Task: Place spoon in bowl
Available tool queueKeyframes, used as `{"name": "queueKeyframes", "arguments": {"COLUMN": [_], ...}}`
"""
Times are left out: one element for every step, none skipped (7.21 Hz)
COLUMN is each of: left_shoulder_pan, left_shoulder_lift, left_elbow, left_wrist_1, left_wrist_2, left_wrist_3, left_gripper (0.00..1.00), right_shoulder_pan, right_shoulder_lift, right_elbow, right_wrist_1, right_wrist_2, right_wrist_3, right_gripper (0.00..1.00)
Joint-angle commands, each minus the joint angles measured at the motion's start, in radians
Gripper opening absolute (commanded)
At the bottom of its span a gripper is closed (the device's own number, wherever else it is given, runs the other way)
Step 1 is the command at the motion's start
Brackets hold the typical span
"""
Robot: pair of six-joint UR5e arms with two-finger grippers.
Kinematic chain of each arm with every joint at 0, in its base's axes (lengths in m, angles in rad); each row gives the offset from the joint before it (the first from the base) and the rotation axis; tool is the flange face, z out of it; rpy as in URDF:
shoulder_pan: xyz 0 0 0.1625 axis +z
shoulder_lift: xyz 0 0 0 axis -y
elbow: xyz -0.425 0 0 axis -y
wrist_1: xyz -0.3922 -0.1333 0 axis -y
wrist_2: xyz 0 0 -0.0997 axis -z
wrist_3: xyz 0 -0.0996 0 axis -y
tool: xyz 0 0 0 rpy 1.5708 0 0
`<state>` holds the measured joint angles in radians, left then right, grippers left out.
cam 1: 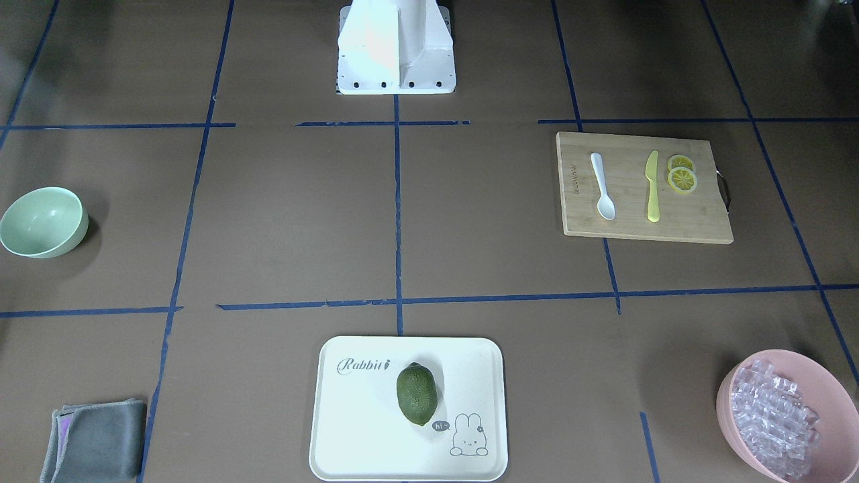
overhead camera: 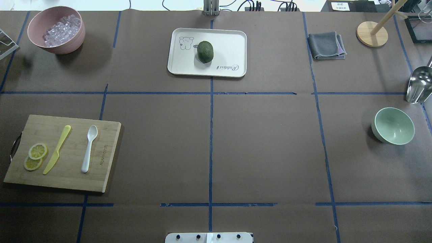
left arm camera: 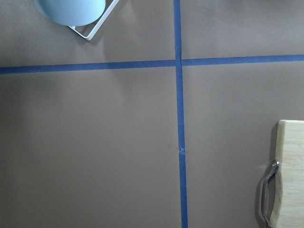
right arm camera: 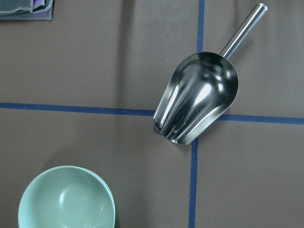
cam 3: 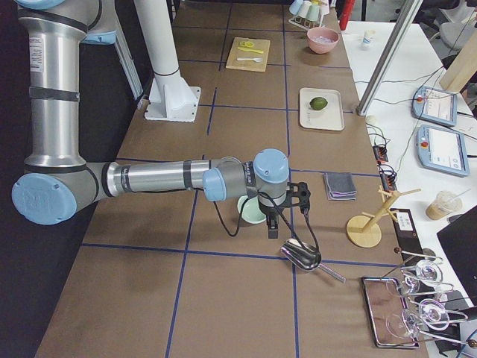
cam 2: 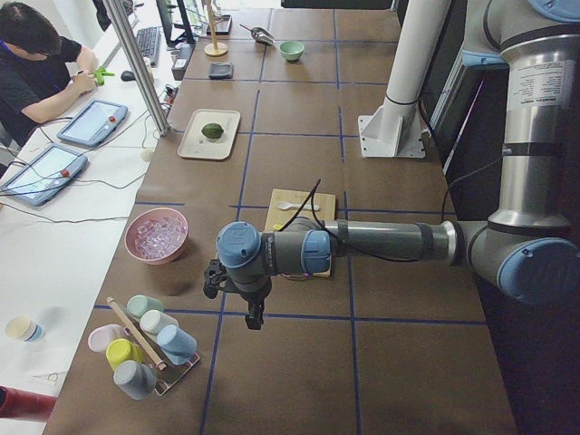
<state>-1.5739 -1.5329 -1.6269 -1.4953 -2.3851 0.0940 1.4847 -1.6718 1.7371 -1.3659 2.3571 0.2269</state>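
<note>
Pretty much at square one here, going by the layout. Found the spoon [overhead camera: 89, 148] lying flat on the cutting board [overhead camera: 71, 179] over on the robot's left, scoop end pointing away from the base, just beside the yellow knife [overhead camera: 57, 149] but not touching it, lemon slices [overhead camera: 35, 156] on the knife's far side. Spotted the bowl [overhead camera: 393, 125] way over on the right half of the table, upright, empty, well apart from the board. So: no pickup, no drop-off, zero steps ticked off.

Only caught the left gripper [cam 2: 252, 313] in the side view, hanging over bare table off the board's handle end. Same deal with the right gripper [cam 3: 274, 224], hovering near the bowl and a metal scoop [right arm camera: 197, 97]. Can't tell open or closed for either set of fingers from those angles, and no sign of them in the wrist views, so not guessing.

Left to do, probably: reach down to the spoon, pinch that slim handle, carry it across (or hand over), release into the bowl. Expecting a fiddly grab with something so thin lying flat on wood
</note>
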Motion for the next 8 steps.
{"name": "queueKeyframes", "arguments": {"left_shoulder_pan": [0.0, 0.002, 0.002, 0.0, 0.0, 0.0, 0.0, 0.0], "left_shoulder_lift": [0.0, 0.0, 0.0, 0.0, 0.002, 0.0, 0.0, 0.0], "left_elbow": [0.005, 0.012, 0.012, 0.01, 0.004, 0.002, 0.001, 0.001], "left_wrist_1": [0.001, 0.001, 0.0, 0.0, 0.001, 0.0, 0.0, 0.0], "left_wrist_2": [0.0, 0.0, 0.0, 0.0, 0.0, 0.0, 0.0, 0.0], "left_wrist_3": [0.001, 0.003, 0.003, 0.003, 0.003, 0.003, 0.003, 0.003], "left_gripper": [1.0, 1.0, 1.0, 1.0, 1.0, 1.0, 1.0, 1.0], "right_shoulder_pan": [-0.127, -0.185, -0.234, -0.277, -0.306, -0.32, -0.33, -0.336], "right_shoulder_lift": [-0.081, -0.091, -0.091, -0.085, -0.069, -0.048, -0.046, -0.045], "right_elbow": [-0.016, -0.036, -0.069, -0.106, -0.154, -0.177, -0.179, -0.18], "right_wrist_1": [0.308, 0.326, 0.329, 0.343, 0.375, 0.38, 0.38, 0.378], "right_wrist_2": [-0.018, -0.03, -0.062, -0.083, -0.084, -0.084, -0.082, -0.082], "right_wrist_3": [0.301, 0.328, 0.328, 0.328, 0.328, 0.33, 0.33, 0.33], "right_gripper": [1.0, 1.0, 1.0, 1.0, 1.0, 1.0, 1.0, 1.0]}}
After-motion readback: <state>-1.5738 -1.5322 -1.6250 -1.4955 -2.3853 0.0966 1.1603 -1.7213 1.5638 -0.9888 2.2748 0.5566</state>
